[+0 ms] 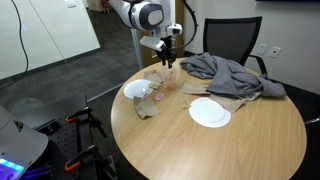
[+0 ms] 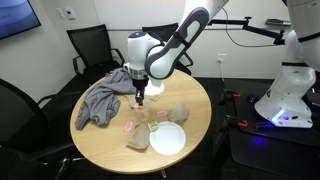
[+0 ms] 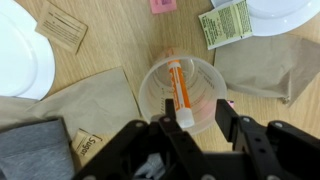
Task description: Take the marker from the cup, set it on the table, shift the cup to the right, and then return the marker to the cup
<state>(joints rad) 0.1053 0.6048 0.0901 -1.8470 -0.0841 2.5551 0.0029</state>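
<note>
We see the slim orange marker (image 3: 179, 88), white-tipped, leaning inside the clear round plastic cup (image 3: 147, 92), upright on the tan wood-grain table (image 3: 110, 40), our black gripper (image 3: 192, 132) at six o'clock, jaws apart either side of the marker's tip, smooth white plate (image 3: 15, 55) at nine o'clock, creased brown napkin (image 3: 270, 65) at three.

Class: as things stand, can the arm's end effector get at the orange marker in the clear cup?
Probably yes: the end effector hangs open above the cup, the marker leans inside with its end up, and nothing covers it.
</note>
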